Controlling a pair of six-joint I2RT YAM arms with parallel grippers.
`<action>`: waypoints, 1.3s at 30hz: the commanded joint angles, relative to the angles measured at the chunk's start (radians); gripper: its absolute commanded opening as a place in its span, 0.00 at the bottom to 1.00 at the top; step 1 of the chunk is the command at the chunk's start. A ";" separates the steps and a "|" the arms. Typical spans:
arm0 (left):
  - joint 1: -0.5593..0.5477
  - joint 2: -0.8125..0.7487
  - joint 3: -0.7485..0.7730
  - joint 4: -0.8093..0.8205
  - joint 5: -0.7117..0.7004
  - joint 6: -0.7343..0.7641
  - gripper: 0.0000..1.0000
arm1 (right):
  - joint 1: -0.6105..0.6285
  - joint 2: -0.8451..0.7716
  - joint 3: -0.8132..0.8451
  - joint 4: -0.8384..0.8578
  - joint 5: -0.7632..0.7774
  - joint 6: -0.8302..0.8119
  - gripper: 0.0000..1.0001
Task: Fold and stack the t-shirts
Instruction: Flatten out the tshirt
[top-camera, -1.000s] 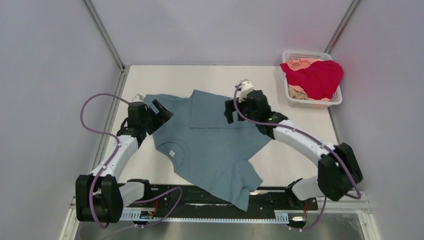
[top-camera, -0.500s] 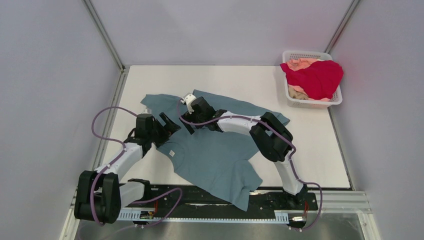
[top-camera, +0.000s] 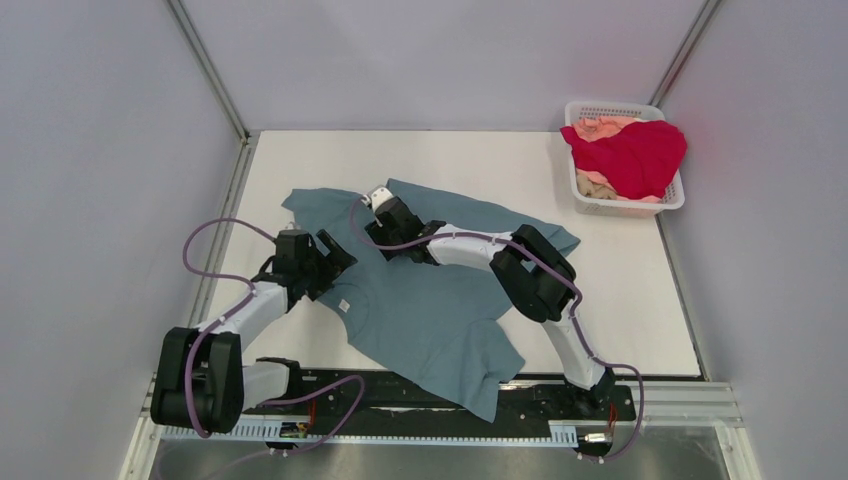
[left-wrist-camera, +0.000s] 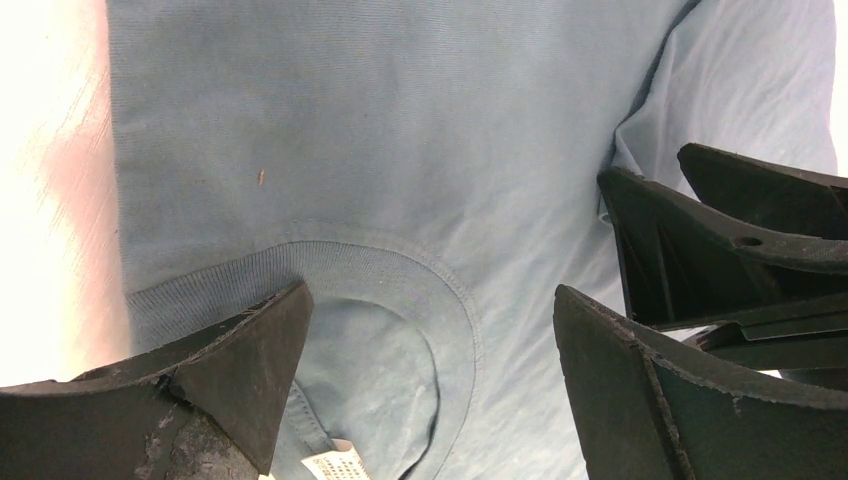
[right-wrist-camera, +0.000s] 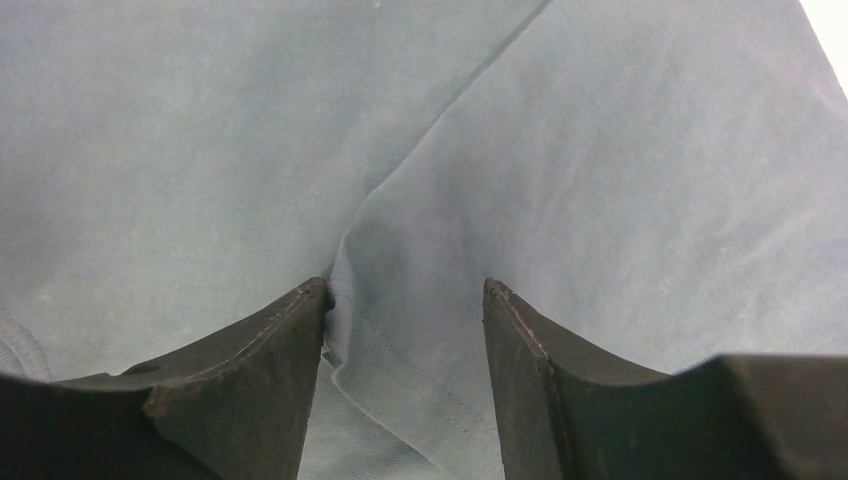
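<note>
Movement of the right arm marks this moment: a second ago it was held over the right-hand part of the dusty teal blue-grey cloth t-shirt (top-camera: 430, 300), and it has since been swung across the garment to the shoulder area, close to the other arm. The right fingers (right-wrist-camera: 230, 370), spread wide before, have been drawn in to a middling gap, and a stitched fold edge (right-wrist-camera: 345, 300) of the cloth is seen raised between them, nearer the left one; a firm pinch cannot yet be confirmed. The left fingers (left-wrist-camera: 200, 390) have been brought slightly inward and are kept fully spread, nothing held, with the ribbed collar (left-wrist-camera: 400, 260) lying between and just beyond their tips and the right fingers just to their right. The shirt itself is spread, rumpled, on the white bench (top-camera: 450, 150) beneath both pairs of fingers. A crimson red t-shirt (top-camera: 630, 155) and a pale peach t-shirt (top-camera: 597, 127) are left heaped in the white plastic lattice basket (top-camera: 610, 207), well away from the fingers. A grasp at the shoulder is judged to be under way, so folding of the first shirt is barely begun.
</note>
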 joint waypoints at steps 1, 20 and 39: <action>0.000 0.030 -0.006 -0.022 -0.050 -0.016 1.00 | -0.007 0.002 0.047 -0.011 0.052 0.043 0.56; 0.001 0.104 0.031 -0.070 -0.087 -0.014 1.00 | -0.134 -0.131 -0.018 -0.005 -0.114 0.043 0.00; 0.006 0.127 0.138 -0.185 -0.180 0.038 1.00 | -0.622 0.118 0.440 -0.017 0.037 -0.274 0.01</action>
